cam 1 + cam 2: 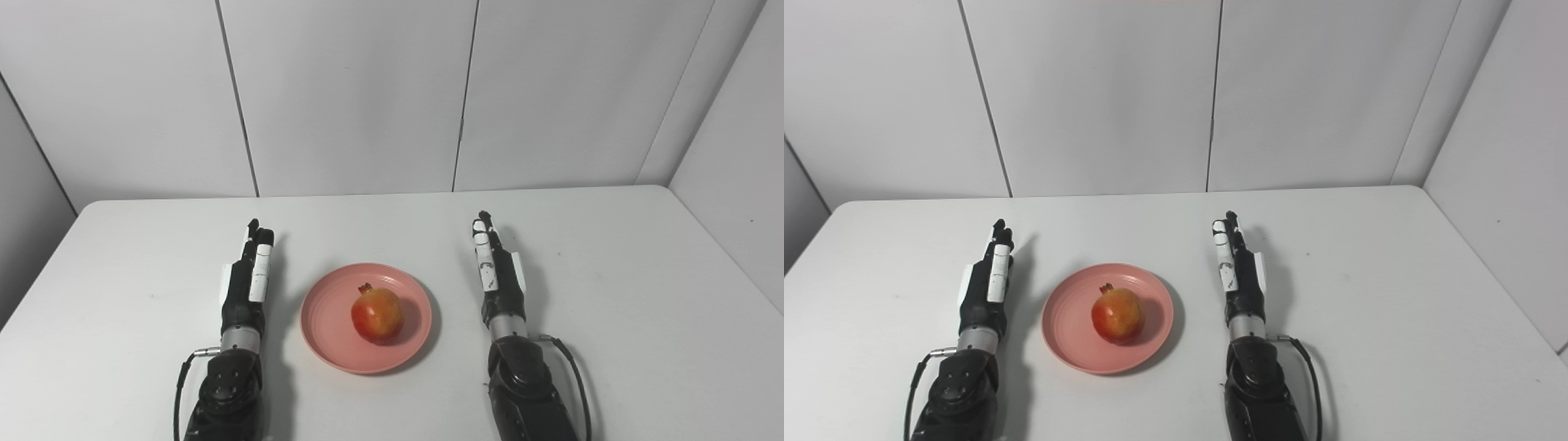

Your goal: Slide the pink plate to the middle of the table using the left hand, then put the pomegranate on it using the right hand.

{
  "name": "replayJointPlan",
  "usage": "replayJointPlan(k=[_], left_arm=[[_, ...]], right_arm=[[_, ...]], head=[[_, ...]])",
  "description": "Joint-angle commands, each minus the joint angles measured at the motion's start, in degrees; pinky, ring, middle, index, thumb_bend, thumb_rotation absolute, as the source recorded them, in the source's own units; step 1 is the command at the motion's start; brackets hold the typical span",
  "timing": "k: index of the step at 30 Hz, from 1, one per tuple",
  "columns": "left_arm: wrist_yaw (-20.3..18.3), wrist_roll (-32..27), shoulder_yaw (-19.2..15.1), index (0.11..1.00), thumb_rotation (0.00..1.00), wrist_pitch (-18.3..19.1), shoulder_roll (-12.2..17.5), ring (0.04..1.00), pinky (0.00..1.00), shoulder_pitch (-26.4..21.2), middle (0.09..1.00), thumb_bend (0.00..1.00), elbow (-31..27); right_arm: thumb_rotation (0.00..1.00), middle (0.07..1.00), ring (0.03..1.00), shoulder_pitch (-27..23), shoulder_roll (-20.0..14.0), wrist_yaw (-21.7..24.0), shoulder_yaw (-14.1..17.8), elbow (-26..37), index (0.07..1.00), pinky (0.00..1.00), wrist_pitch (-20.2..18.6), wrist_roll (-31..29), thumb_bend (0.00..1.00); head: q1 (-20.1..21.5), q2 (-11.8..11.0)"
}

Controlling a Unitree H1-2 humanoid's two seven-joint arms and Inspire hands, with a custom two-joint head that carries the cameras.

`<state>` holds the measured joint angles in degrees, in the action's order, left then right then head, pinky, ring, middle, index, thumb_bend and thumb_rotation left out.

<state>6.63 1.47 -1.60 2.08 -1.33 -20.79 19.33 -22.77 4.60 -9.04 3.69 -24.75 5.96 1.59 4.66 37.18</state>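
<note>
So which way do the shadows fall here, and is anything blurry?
Left eye view: pomegranate shades the pink plate to its right; soft shadows lie right of the left hand and right hand. Right eye view: likewise, everything sharp, no glare.

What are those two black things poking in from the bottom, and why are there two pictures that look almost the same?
Those are a robot's arms, ending in hands with fingers. The two pictures come from two cameras side by side on its head, like your eyes. On the white table sits a pink plate with a pomegranate resting on it. The left hand is left of the plate, the right hand right of it. Both hands are stretched flat, fingers straight, holding nothing and not touching the plate.
</note>
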Motion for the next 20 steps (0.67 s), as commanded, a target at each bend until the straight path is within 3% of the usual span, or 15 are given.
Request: replayJointPlan(k=[1, 8, 13, 20], left_arm=[[0.8, 0.3, 0.5, 1.0, 1.0, -0.4, -2.1, 0.997, 1.0, -0.6, 0.979, 0.99, -0.9], [2.1, 0.5, 0.6, 1.0, 1.0, -3.4, -3.8, 1.0, 1.0, 1.3, 0.997, 0.96, -1.7], [1.8, 0.3, 0.7, 1.0, 1.0, -2.8, -4.5, 1.0, 1.0, 1.4, 0.997, 0.97, -2.1], [2.2, 0.8, 0.9, 1.0, 1.0, -2.3, -4.8, 1.0, 1.0, 1.0, 0.982, 0.99, -1.7]], right_arm=[[1.0, 0.951, 0.963, 1.1, -0.6, 0.8, -0.2, 0.1, 0.951, 1.0, 0.6, -0.2, 0.78], [1.0, 0.948, 0.947, 2.6, -0.9, 1.9, -0.5, 1.8, 0.939, 1.0, -0.2, -1.3, 0.78], [1.0, 0.946, 0.949, 2.9, -1.2, 2.8, -0.1, 2.6, 0.938, 1.0, -1.0, -2.8, 0.78], [1.0, 0.937, 0.928, 3.2, -1.9, 3.1, -0.6, 3.3, 0.932, 1.0, -1.9, -2.8, 0.8]], head=[[-0.3, 0.0], [-1.0, 0.0], [-4.8, 0.7], [-4.7, 0.9]])
